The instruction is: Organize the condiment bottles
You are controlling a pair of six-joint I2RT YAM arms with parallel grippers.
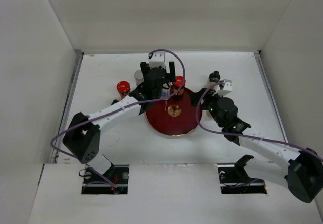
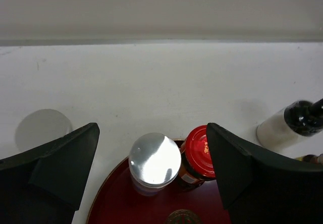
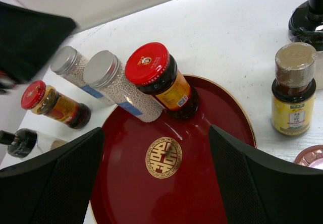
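Observation:
A silver-capped jar of white beads (image 2: 155,159) and a red-capped jar with amber contents (image 2: 200,152) stand side by side at the far edge of the dark red tray (image 3: 202,133). My left gripper (image 2: 154,171) is open above them, with the silver-capped jar below its fingers and untouched. In the top view it (image 1: 159,80) hides part of that jar. My right gripper (image 3: 156,178) is open and empty over the tray's right edge. Left of the tray on the table stand another silver-capped jar (image 3: 65,60), a red-capped jar (image 3: 35,95) and a black-capped bottle (image 3: 17,141).
Right of the tray stand a tan-capped amber bottle (image 3: 295,85), a black-capped bottle (image 1: 215,76) and a pink cap (image 3: 310,156) at the frame edge. White walls enclose the table on three sides.

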